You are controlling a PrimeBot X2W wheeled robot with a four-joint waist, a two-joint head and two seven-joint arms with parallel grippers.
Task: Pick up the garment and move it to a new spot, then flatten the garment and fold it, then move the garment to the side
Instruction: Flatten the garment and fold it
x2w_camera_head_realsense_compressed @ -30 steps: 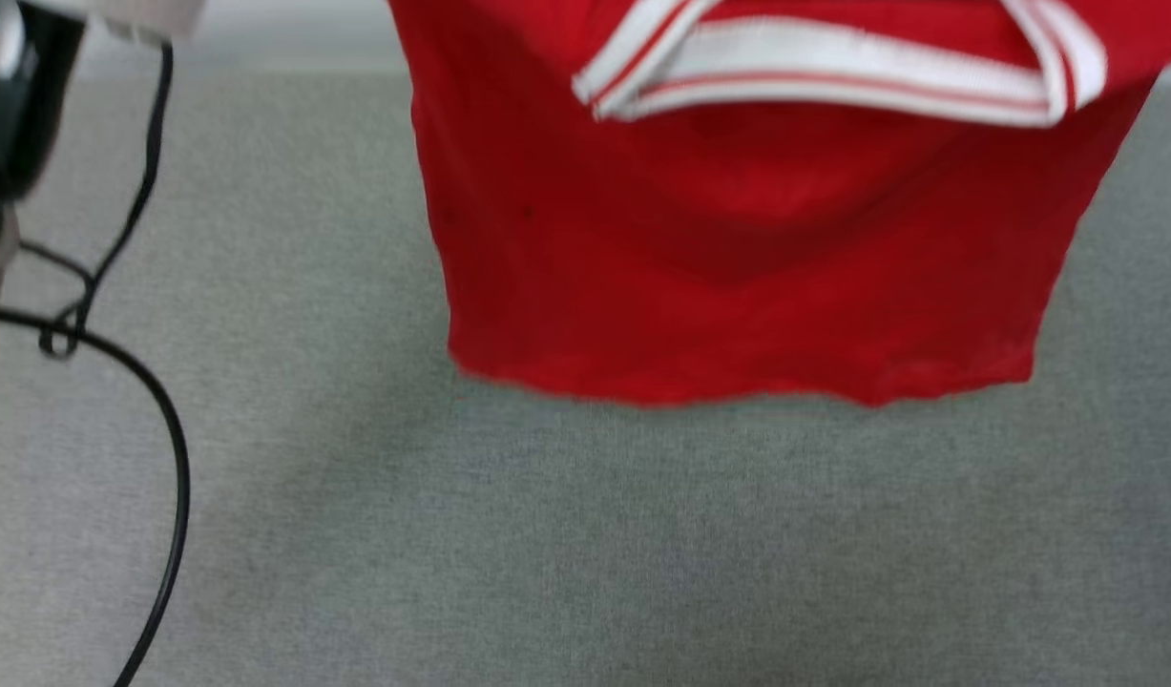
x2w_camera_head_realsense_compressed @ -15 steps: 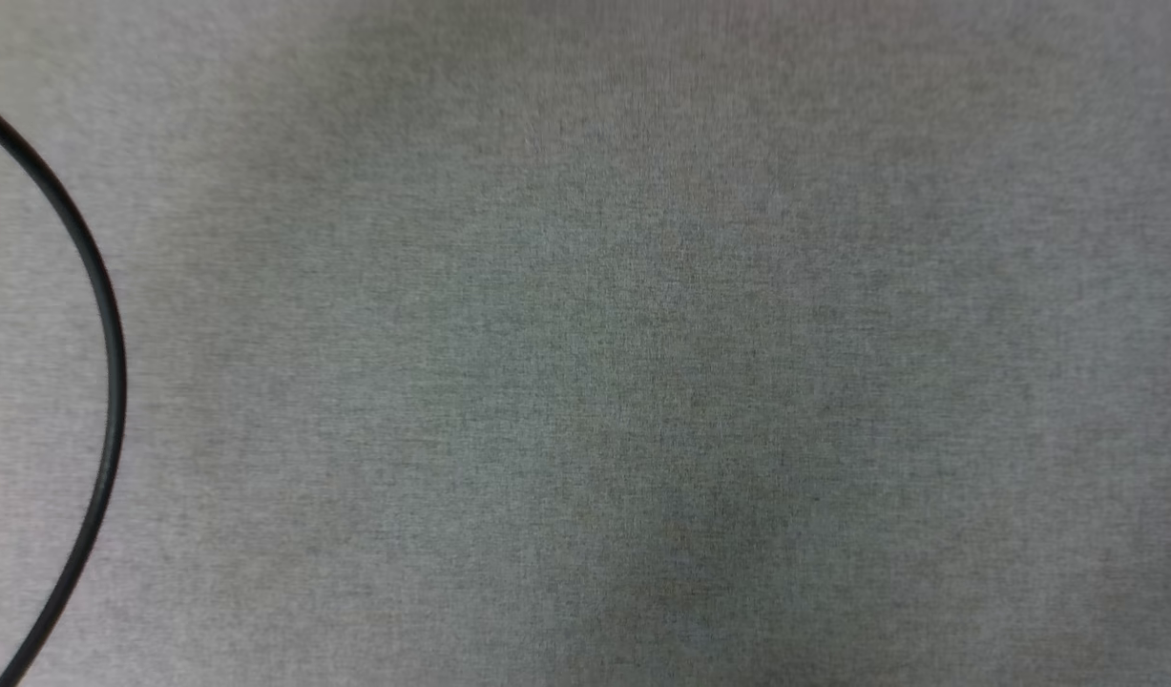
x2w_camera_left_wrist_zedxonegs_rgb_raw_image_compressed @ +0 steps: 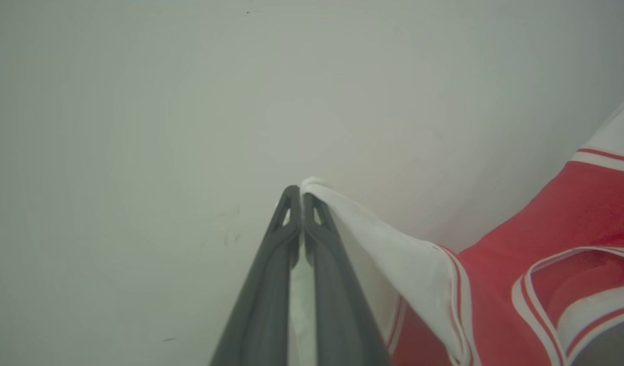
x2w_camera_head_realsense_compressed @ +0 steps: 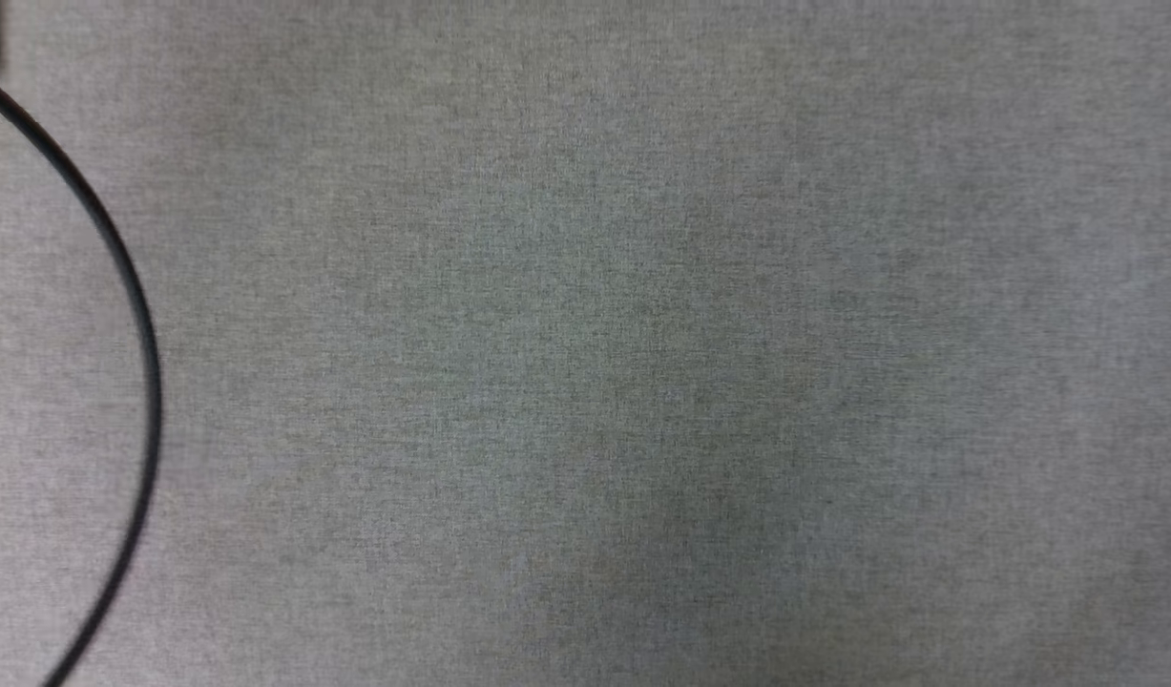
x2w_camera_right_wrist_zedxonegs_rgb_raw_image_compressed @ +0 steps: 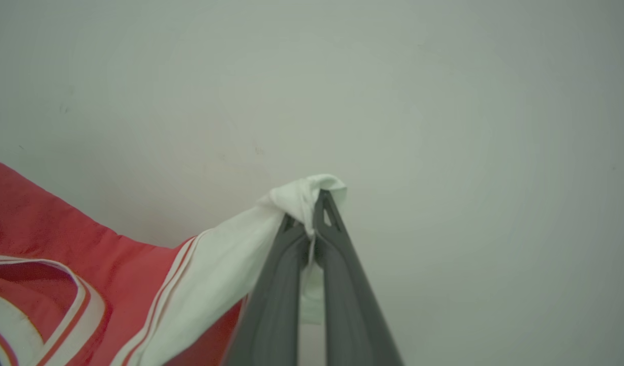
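Head view: grey surface (x2w_camera_head_realsense_compressed: 642, 334), black cable (x2w_camera_head_realsense_compressed: 153, 382); wrist views: left end effector (x2w_camera_left_wrist_zedxonegs_rgb_raw_image_compressed: 300, 195), right end effector (x2w_camera_right_wrist_zedxonegs_rgb_raw_image_compressed: 312, 213) clamp the garment (x2w_camera_left_wrist_zedxonegs_rgb_raw_image_compressed: 545, 229).

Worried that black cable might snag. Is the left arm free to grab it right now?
Probably not. The left claw is shut on the garment's white sleeve, and the right claw pinches the other sleeve, so grabbing the cable would mean letting go.

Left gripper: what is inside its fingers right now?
A white sleeve of the red shirt, pinched in the shut left gripper. How deep the cloth runs between them is hidden.
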